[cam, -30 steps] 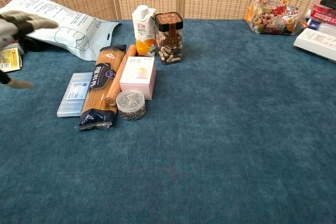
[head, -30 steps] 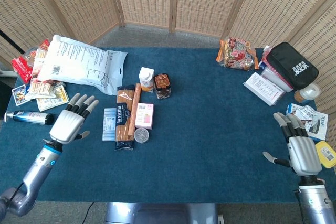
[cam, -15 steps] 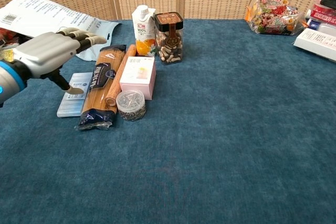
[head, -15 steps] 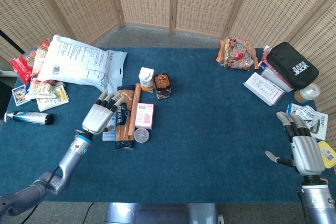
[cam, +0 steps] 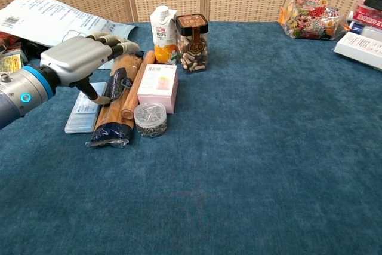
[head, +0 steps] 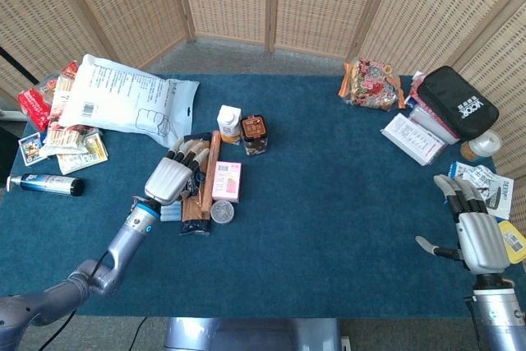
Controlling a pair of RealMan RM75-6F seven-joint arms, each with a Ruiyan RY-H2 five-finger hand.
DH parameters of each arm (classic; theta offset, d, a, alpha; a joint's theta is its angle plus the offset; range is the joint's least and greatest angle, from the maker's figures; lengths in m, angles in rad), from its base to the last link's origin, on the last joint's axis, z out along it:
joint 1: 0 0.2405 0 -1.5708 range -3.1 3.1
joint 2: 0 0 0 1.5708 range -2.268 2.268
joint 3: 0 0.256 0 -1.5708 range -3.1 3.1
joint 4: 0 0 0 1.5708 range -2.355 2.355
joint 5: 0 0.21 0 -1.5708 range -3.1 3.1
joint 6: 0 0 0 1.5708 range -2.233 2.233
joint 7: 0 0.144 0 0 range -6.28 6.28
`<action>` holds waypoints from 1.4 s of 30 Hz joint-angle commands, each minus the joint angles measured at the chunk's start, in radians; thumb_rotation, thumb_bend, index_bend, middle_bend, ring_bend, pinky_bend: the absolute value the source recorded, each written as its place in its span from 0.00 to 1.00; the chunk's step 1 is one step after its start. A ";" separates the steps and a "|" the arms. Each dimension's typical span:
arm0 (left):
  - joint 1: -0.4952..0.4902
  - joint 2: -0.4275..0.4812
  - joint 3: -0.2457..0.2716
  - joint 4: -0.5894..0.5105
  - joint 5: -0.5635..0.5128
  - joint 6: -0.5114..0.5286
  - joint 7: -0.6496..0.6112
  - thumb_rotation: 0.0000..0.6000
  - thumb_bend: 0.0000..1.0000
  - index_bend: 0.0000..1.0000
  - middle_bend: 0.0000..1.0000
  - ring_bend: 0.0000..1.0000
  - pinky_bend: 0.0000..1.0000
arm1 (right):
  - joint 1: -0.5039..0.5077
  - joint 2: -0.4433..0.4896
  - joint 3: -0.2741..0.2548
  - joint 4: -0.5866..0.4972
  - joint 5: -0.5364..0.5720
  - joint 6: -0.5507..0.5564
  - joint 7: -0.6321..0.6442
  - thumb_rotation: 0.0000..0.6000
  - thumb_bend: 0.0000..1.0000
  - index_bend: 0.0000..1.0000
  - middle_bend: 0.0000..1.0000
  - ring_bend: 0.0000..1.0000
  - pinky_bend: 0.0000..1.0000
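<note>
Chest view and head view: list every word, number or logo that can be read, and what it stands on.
"100%": on the juice carton, chest view.
Black pouch: a white logo, too small to read for sure.
White mailer bag: printed lines, too small to read.
Spaghetti pack, pink box, brown-lidded jar, white box: labels blurred, unreadable.

I see the spaghetti pack (cam: 114, 109) lying flat and lengthwise on the worktop, dark label up, beside a pink box (cam: 157, 86).
</note>
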 commanded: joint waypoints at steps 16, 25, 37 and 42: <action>-0.163 -0.115 -0.097 0.057 -0.082 -0.091 0.079 1.00 0.00 0.00 0.00 0.00 0.00 | 0.000 0.001 -0.004 -0.001 -0.013 0.002 0.000 1.00 0.00 0.00 0.00 0.00 0.00; -0.147 0.068 -0.042 -0.168 -0.002 -0.019 0.050 1.00 0.00 0.00 0.00 0.00 0.00 | -0.001 0.002 -0.007 -0.007 -0.026 0.010 -0.006 1.00 0.00 0.00 0.00 0.00 0.00; -0.093 0.426 0.205 -0.314 0.290 0.078 -0.188 1.00 0.00 0.00 0.00 0.00 0.07 | 0.002 -0.012 -0.014 -0.023 -0.034 0.007 -0.069 1.00 0.00 0.00 0.00 0.00 0.00; -0.069 0.420 0.289 -0.183 0.412 0.209 -0.322 1.00 0.00 0.00 0.00 0.00 0.14 | 0.003 -0.020 -0.014 -0.025 -0.027 0.003 -0.093 1.00 0.00 0.00 0.00 0.00 0.00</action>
